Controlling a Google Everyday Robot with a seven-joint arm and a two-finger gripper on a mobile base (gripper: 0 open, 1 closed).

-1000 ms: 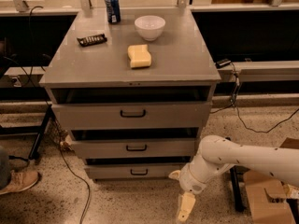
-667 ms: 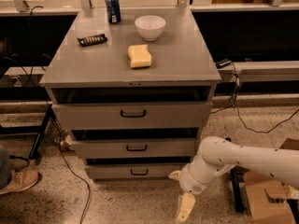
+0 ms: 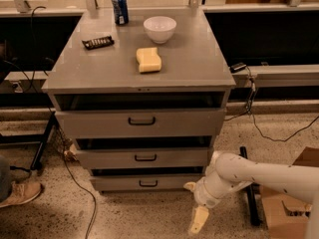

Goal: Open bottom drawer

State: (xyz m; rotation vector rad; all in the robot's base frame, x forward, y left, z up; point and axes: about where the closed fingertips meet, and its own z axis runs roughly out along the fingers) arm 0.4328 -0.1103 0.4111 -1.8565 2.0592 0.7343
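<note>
The bottom drawer (image 3: 119, 182) is the lowest and narrowest grey front of the cabinet, with a small black bar handle (image 3: 148, 183). Its front sits close in under the middle drawer (image 3: 109, 158). The top drawer (image 3: 99, 122) is the tallest. My gripper (image 3: 194, 203) hangs low over the floor, at the bottom drawer's right end and in front of it. It touches nothing. Its two cream fingers (image 3: 198, 220) are spread apart and hold nothing. My white arm (image 3: 249, 176) reaches in from the right.
On the cabinet top stand a blue can (image 3: 119, 8), a white bowl (image 3: 160, 29), a yellow sponge (image 3: 149, 59) and a dark snack bar (image 3: 97, 42). Cables (image 3: 79, 188) run across the floor at left. A person's shoe (image 3: 17, 193) is at far left, a cardboard box (image 3: 286, 208) at right.
</note>
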